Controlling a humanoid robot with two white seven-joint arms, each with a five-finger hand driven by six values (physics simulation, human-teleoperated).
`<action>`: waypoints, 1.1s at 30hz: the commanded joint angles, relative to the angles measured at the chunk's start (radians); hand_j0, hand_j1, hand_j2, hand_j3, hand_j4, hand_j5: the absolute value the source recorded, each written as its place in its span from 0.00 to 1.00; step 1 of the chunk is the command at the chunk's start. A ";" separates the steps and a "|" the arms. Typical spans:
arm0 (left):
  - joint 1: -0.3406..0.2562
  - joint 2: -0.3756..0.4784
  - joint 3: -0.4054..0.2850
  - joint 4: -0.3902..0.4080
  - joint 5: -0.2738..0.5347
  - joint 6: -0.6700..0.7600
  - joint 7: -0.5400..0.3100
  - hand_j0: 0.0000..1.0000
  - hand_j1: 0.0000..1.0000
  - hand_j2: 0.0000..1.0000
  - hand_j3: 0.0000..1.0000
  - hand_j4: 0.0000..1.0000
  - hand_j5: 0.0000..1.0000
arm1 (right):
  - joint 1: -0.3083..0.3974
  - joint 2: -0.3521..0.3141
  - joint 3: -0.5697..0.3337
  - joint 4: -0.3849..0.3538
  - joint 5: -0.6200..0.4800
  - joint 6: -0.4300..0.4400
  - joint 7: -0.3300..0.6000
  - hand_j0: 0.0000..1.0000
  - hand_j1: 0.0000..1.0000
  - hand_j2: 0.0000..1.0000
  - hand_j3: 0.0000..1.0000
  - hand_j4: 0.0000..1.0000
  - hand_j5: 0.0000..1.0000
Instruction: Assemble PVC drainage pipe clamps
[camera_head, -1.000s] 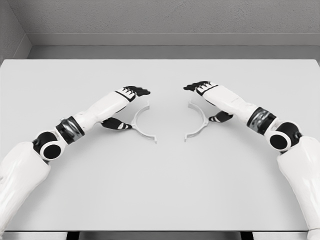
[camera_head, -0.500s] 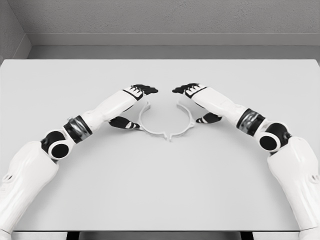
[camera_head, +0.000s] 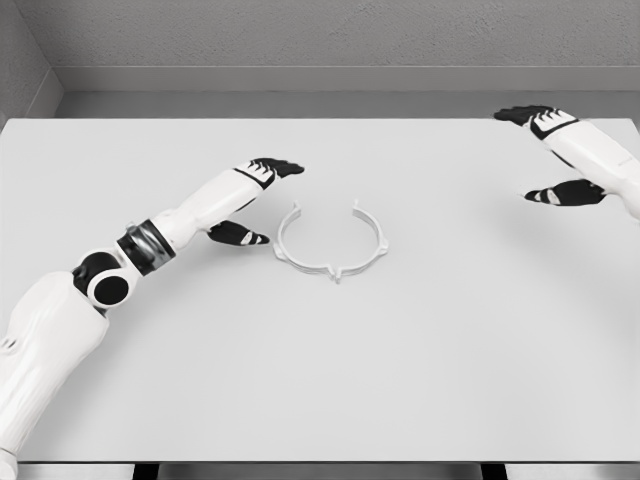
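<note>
Two white clamp halves lie close together as an open ring, the pipe clamp (camera_head: 331, 243), on the white table (camera_head: 320, 380) near its middle. The near ends meet at a small tab; the far ends leave a gap. My left hand (camera_head: 256, 202) hovers just left of the ring, fingers spread, touching nothing. My right hand (camera_head: 545, 152) is far off at the right edge, open, holding nothing.
A grey wall and floor strip run behind the table's far edge. Nothing besides the clamp lies on the tabletop.
Both hands have let go of the clamp halves, which now rest close together. The right hand swung far out to the right; the left hand drew back slightly to the left.
</note>
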 joint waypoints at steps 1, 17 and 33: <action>0.000 -0.005 -0.003 0.015 0.007 0.000 0.001 1.00 1.00 1.00 1.00 1.00 1.00 | 0.006 -0.032 -0.035 -0.016 -0.041 0.002 0.003 1.00 1.00 1.00 1.00 1.00 1.00; 0.002 -0.025 -0.004 0.030 0.005 0.000 0.001 1.00 1.00 1.00 1.00 1.00 1.00 | 0.054 -0.004 -0.082 -0.017 -0.054 0.002 0.029 1.00 1.00 1.00 1.00 1.00 1.00; 0.003 -0.050 -0.004 0.036 0.004 0.000 0.001 1.00 1.00 1.00 1.00 1.00 1.00 | 0.054 -0.006 -0.082 -0.014 -0.054 0.002 0.029 1.00 1.00 1.00 1.00 1.00 1.00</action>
